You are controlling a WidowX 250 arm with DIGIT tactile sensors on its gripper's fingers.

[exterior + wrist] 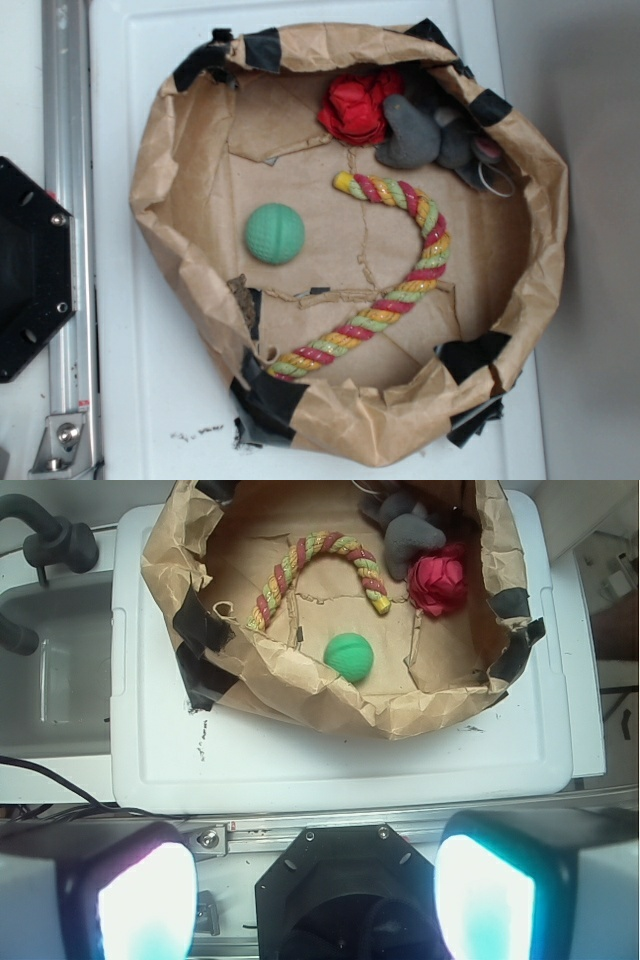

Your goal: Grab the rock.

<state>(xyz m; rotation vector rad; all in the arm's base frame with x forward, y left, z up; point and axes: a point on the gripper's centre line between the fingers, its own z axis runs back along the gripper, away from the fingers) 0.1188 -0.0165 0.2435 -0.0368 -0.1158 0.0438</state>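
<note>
Rock point(412, 537): matte dark grey, rounded, bean-shaped. It lies far ahead of the open, empty claw point(315, 900), inside the brown paper basin point(330, 695) on a white lid point(330, 765).

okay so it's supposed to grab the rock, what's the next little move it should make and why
Probably move the pincer forward over the paper bin's rim, toward the rock. In the wrist view the pincer is open and empty, well short of the bin, while the rock lies at the far side, against the red cloth bundle. The green ball and rope lie nearer.
</note>
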